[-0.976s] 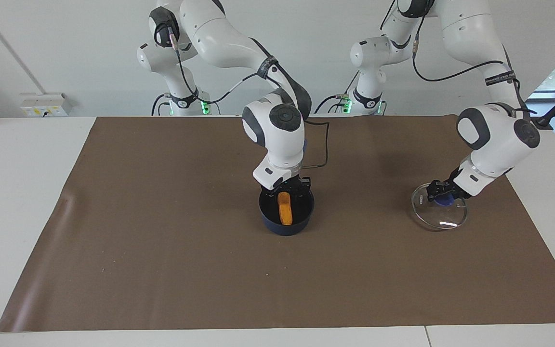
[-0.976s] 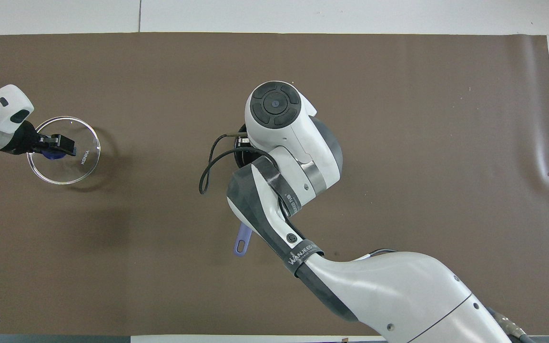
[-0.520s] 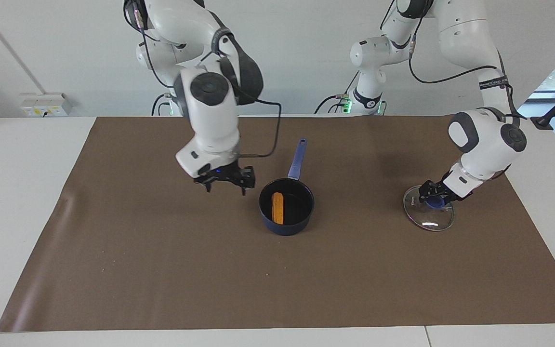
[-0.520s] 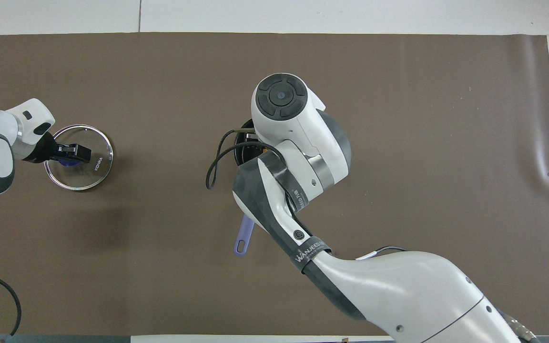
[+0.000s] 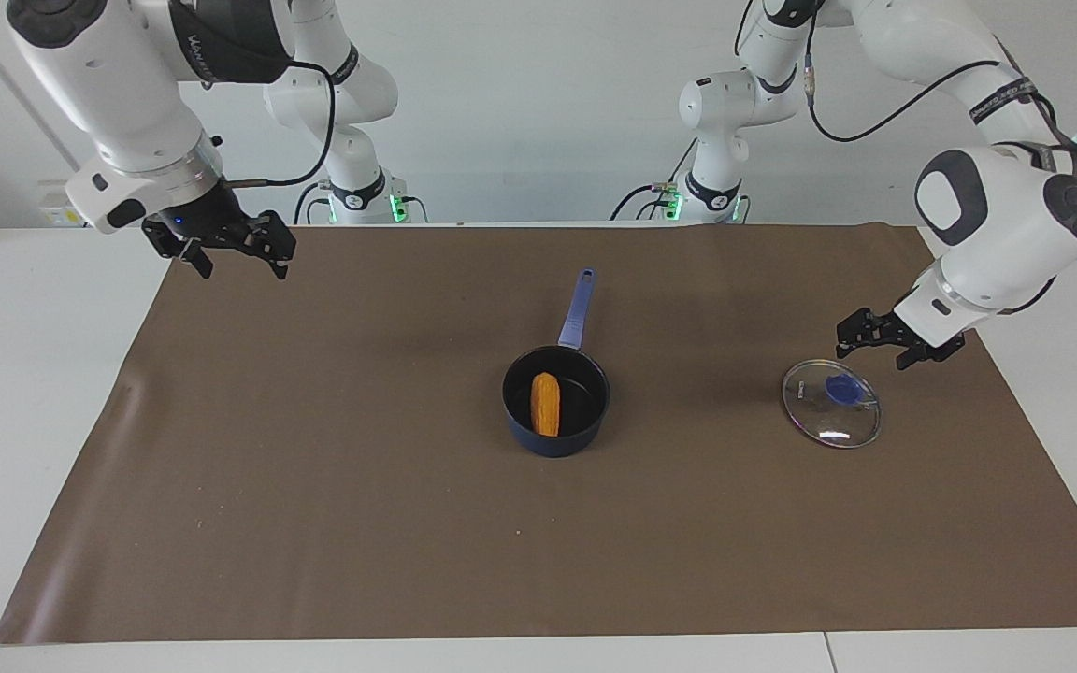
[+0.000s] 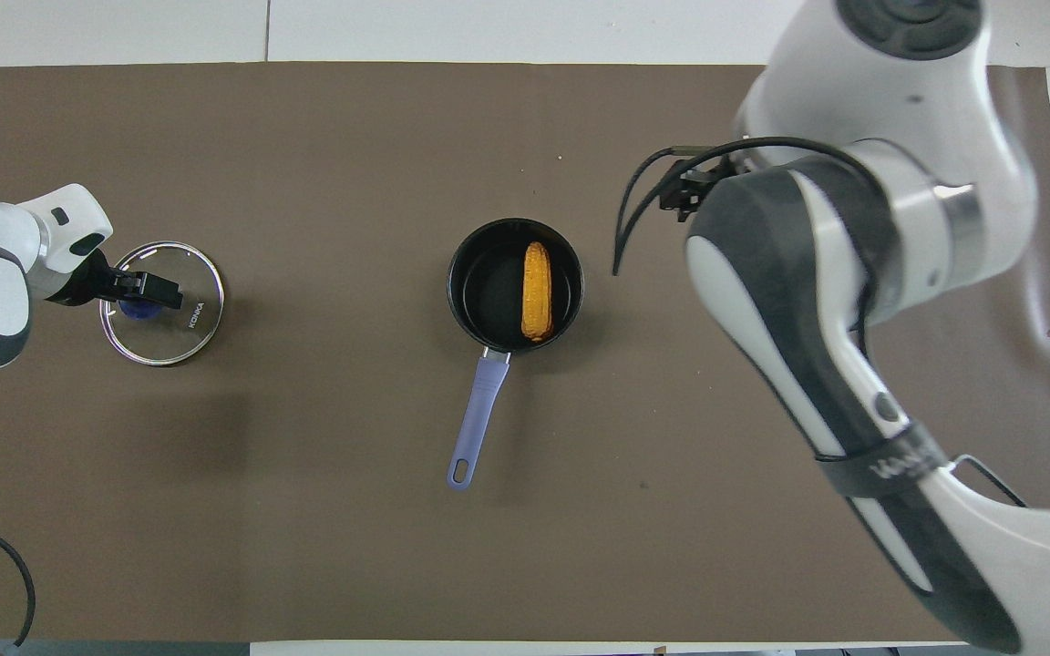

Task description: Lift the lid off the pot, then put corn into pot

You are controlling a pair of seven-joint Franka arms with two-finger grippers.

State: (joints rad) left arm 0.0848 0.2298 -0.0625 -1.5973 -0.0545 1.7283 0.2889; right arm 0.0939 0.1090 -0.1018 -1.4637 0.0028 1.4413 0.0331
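The pot (image 5: 555,400) sits near the middle of the brown mat (image 5: 314,486) that covers the tabletop (image 5: 15,374), with its long handle pointing toward the robots. The corn (image 5: 545,404) lies inside the pot on the black bottom, lengthwise along the line of the handle.

The lid (image 5: 830,404) lies flat on the mat toward the left arm's end of the tabletop, well apart from the pot, with its blue knob up. The left gripper (image 5: 886,338) hangs well above the lid. Its jaws are spread apart and hold nothing, clear of the knob.

The right gripper (image 5: 233,250) is raised over the mat toward the right arm's end, about as far from the robots as the pot. Its jaws are spread wide and empty. In the overhead view the right arm covers its own gripper.
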